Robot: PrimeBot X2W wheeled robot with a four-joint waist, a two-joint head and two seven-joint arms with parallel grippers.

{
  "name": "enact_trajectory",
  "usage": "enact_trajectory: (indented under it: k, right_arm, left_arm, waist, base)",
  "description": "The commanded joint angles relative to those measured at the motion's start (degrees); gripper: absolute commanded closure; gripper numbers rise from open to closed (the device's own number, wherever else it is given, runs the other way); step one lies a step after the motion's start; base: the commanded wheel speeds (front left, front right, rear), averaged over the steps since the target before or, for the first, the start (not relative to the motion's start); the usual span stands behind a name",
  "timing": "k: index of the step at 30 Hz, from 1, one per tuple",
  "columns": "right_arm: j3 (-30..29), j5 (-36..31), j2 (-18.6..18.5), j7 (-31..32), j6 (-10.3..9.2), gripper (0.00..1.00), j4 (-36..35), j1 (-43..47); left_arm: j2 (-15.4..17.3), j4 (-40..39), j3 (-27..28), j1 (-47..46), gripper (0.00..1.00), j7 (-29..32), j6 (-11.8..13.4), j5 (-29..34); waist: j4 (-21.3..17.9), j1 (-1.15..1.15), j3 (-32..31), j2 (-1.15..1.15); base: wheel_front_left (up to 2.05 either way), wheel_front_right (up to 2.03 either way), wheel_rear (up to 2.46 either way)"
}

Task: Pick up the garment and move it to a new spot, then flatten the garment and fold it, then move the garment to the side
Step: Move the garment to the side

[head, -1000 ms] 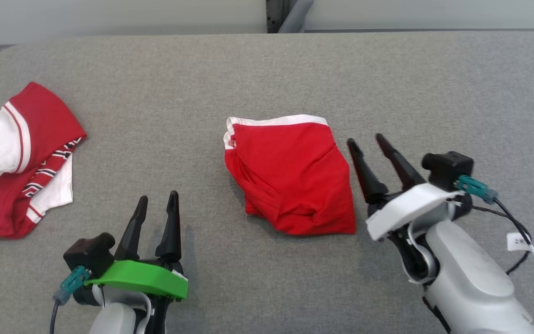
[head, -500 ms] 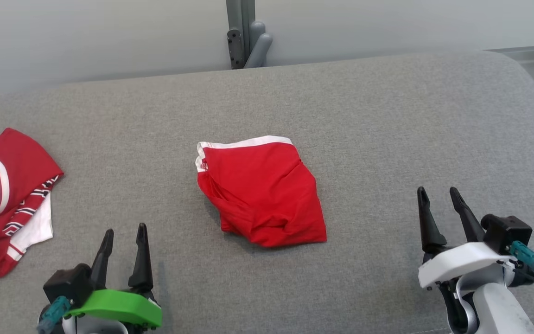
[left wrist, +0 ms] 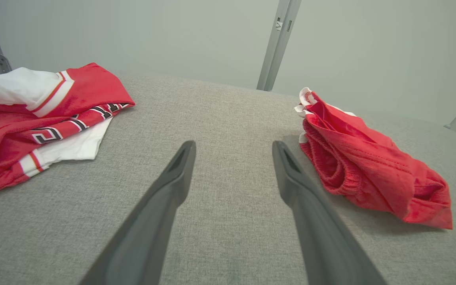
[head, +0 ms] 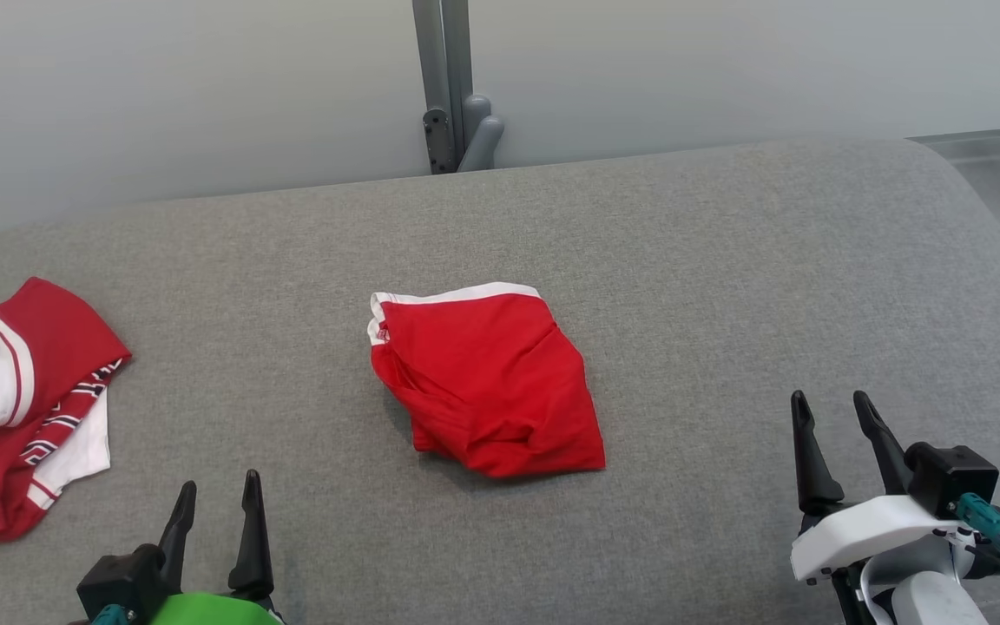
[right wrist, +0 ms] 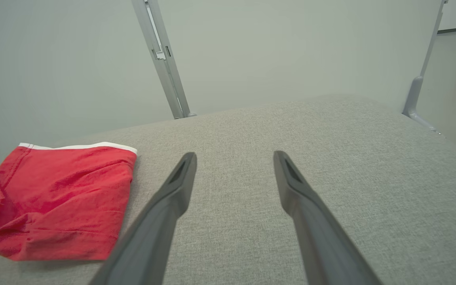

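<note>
— Right gripper [head: 830, 399] is now sitting well apart from the garment [head: 487, 382], over the front right part of the table [head: 726, 260]. A second ago its fingers were just beside the garment's right edge. The head camera is also tilting up, so more wall is showing.

— Is the garment itself shifting?

— No, it is keeping the same outline and lying around the middle of the table.

— How is it looking?

— It is showing plain bright red cloth, folded into a rough four-sided bundle. A white band is running along its far edge and wrapping round the far left corner. Its left side is bunching into soft ridges, and there the left wrist view is showing a gathered, ribbed hem. Creases are crossing the top, and a thin shadow is showing under the near edge.

— Are the grippers holding anything?

— Neither one is. The right gripper's jaws are standing wide apart with only grey table cloth between them. The left gripper [head: 218, 484] is sitting over the front part of the table, left of the garment, its fingers spread just as wide and gripping nothing.

— Is anything else lying there?

— A red-and-white pile [head: 5, 408] is lying by the left edge, well apart from the garment. A grey post [head: 439, 87] is rising behind the far edge.
</note>
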Motion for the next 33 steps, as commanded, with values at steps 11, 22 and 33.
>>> enact_trajectory:
  k: [11,22,33]
  right_arm:
    - [1.3,1.2,0.0,-0.2,0.0,0.0,0.1,0.8]
    - [2.8,1.8,0.0,-0.2,0.0,0.0,0.5,-0.1]
    - [10.3,3.0,0.0,-0.2,0.0,0.0,2.1,-6.7]
  left_arm:
    - [0.0,0.1,-0.9,0.9,0.0,0.0,0.1,0.1]
    - [0.0,0.0,-2.2,0.1,0.0,0.0,0.1,-0.8]
    - [0.0,-0.1,-5.8,-2.7,0.0,0.0,0.1,-1.6]
  waist:
    - [1.1,0.0,0.2,0.0]
    - [2.3,0.0,1.5,0.0]
    - [6.4,0.0,7.0,0.0]
  base:
    - [0.0,0.0,0.0]
    - [0.0,0.0,0.0]
    - [0.0,0.0,0.0]
